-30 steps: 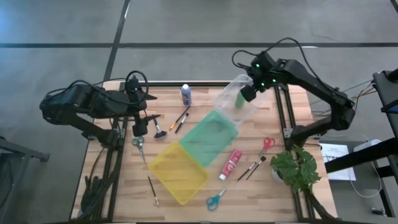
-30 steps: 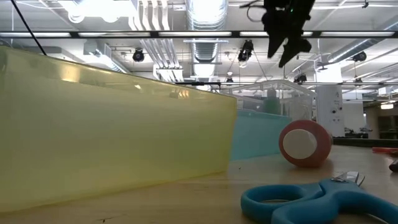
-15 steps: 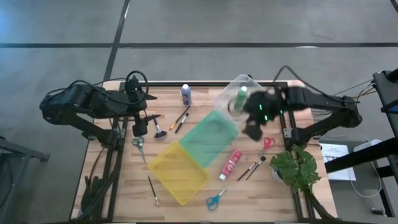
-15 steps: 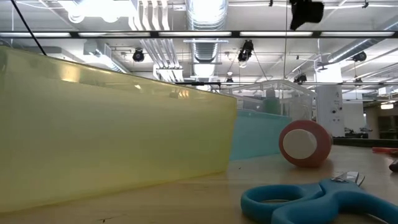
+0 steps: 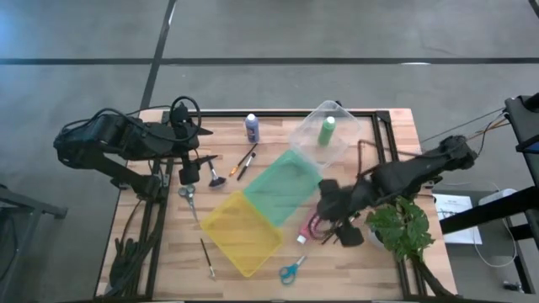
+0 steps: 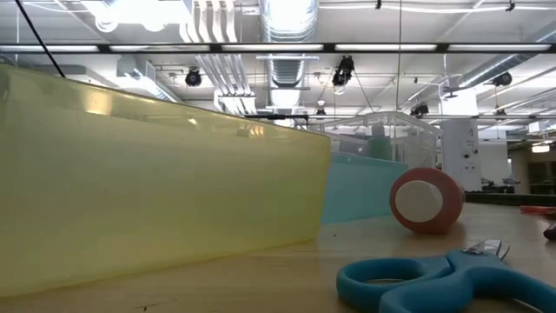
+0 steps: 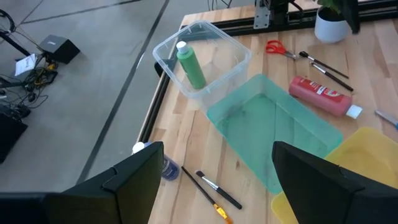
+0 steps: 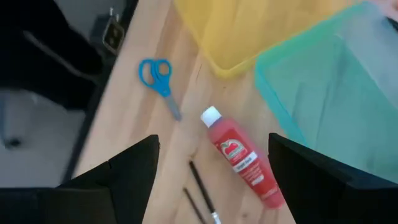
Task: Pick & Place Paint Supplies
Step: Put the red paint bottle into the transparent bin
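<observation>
The right gripper (image 5: 337, 220) hangs over the red paint bottle (image 8: 241, 157), with its two fingers spread wide and nothing held between them. The bottle lies on its side on the wooden table (image 5: 168, 252), just right of the green bin (image 5: 282, 187), with its white cap pointing to the near edge. Two thin brushes (image 8: 200, 193) lie beside it, and the blue scissors (image 8: 160, 77) lie nearer.

The bottle looks like light plastic, round and smooth, so it may roll or slip. The best place to grab it is probably across the middle of its body, not the little cap.

The green paint bottle (image 5: 325, 130) already lies in the clear bin (image 5: 305, 135).

The left gripper (image 5: 190, 172) waits at the left side, fingers apart and empty.
</observation>
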